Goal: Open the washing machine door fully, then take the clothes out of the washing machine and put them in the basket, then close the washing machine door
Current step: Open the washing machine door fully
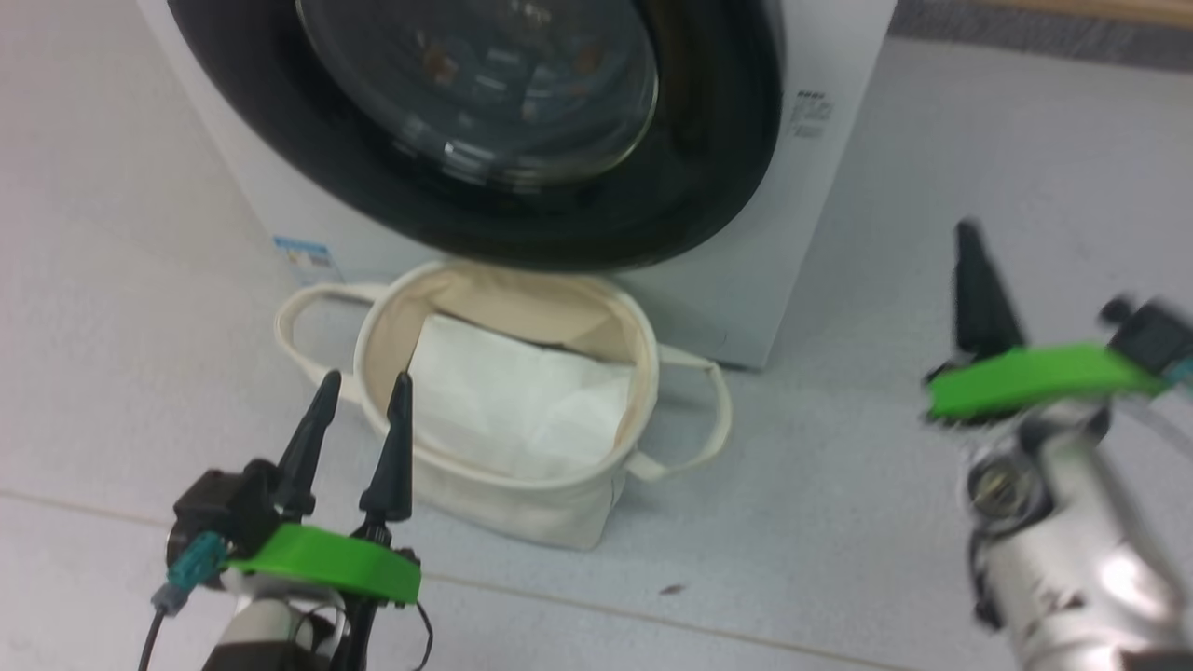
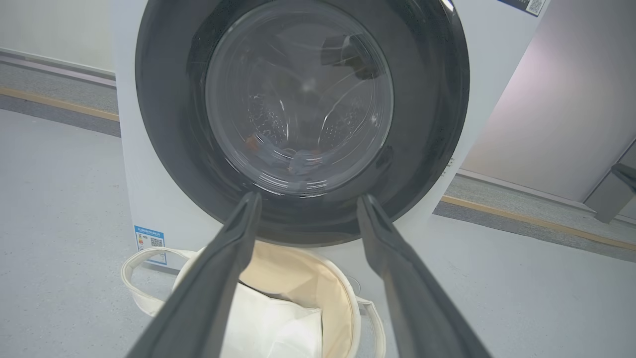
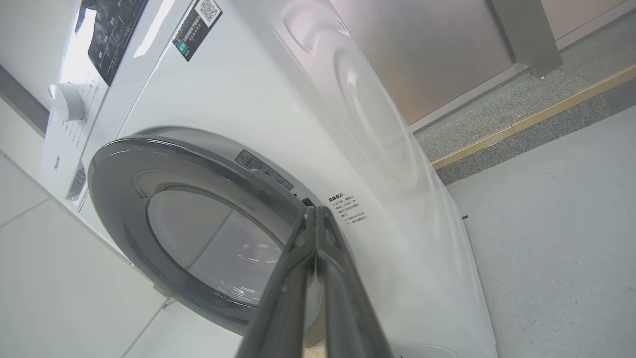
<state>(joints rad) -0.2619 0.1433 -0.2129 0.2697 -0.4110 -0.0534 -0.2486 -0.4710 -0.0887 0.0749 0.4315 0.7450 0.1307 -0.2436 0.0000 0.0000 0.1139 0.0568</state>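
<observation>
Big white washing machine (image 1: 820, 186) dead ahead, and the washing machine door (image 1: 708, 140) looks ajar, black rim standing off the front. The basket (image 1: 522, 508) sits on the floor right beneath that door, a folded white sheet (image 1: 522, 401) inside it. The clothes (image 2: 298, 160) show blue and orange through the glass, low in the drum. The left pincer (image 1: 365, 380) hangs spread wide over the basket's near rim, empty. The right pincer (image 3: 316, 214) is pinched together on nothing, aimed at the door's right edge. Best to catch that edge and pull along the hinge's arc, not straight out.
</observation>
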